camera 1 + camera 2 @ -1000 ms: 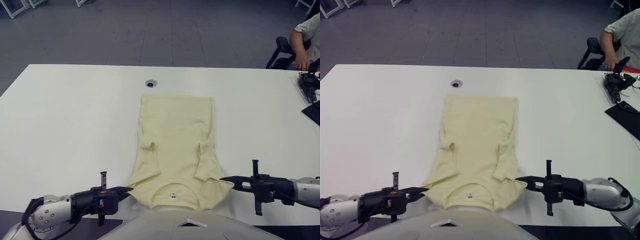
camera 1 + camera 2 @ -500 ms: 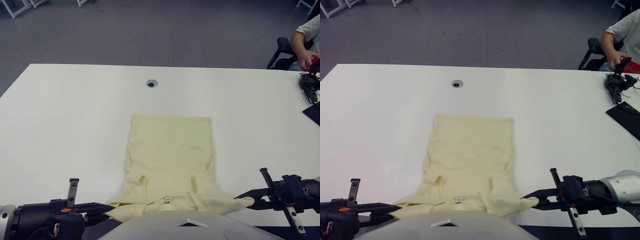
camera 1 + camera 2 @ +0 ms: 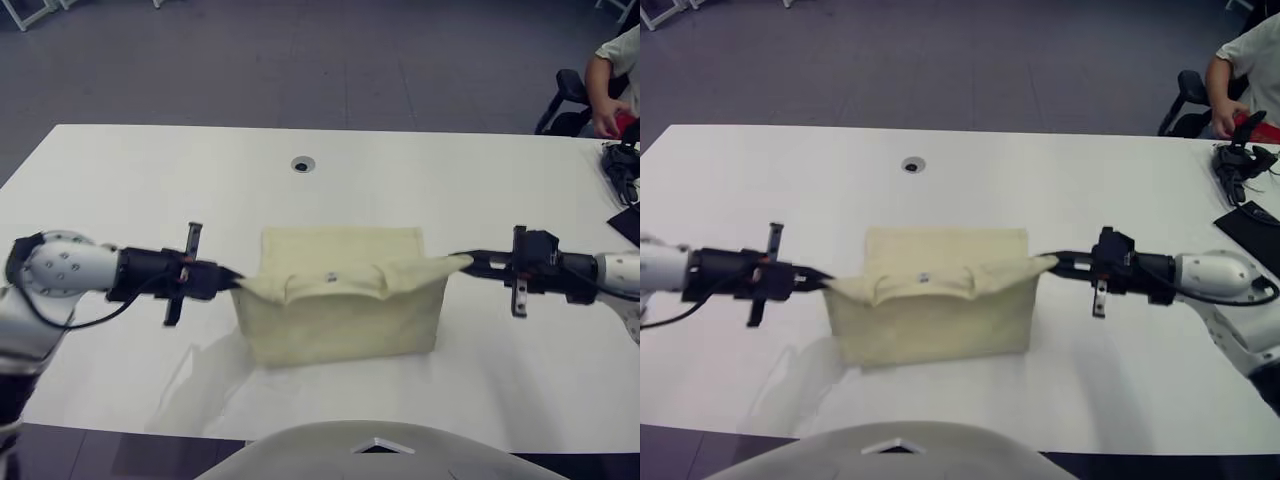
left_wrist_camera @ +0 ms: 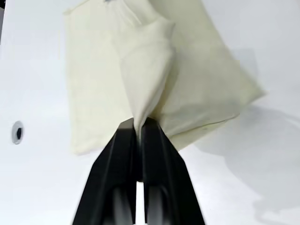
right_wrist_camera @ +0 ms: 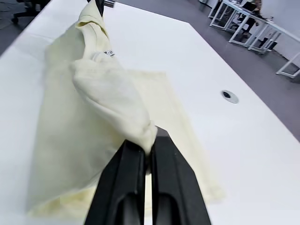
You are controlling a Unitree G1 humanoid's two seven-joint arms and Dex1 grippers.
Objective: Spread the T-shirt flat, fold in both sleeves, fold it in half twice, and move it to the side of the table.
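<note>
On the left, the left gripper (image 3: 232, 279) is clenched on the left shoulder corner of the T-shirt (image 3: 340, 318). The cloth is drawn to a point between its closed fingers and lifted off the desk (image 3: 120, 180). The T-shirt sits mid-desk, on the robot's side of the cable hole (image 3: 302, 164). Its hem end rests flat, while the collar end, neck label (image 3: 333, 277) showing, hangs in the air as a slightly sagging band strung between the two grippers. The cloth drops from that band to the desk like a curtain. Holding both corners level and pulled apart looks meant to keep that edge straight, so the collar end can be laid squarely over the hem for the first half fold. The sleeves appear already tucked in. On the right, the right gripper (image 3: 462, 262) is likewise clenched on the right shoulder corner, about level with its partner. By my reading the fold is partway done, and an even lowering onto the far edge would finish it.
</note>
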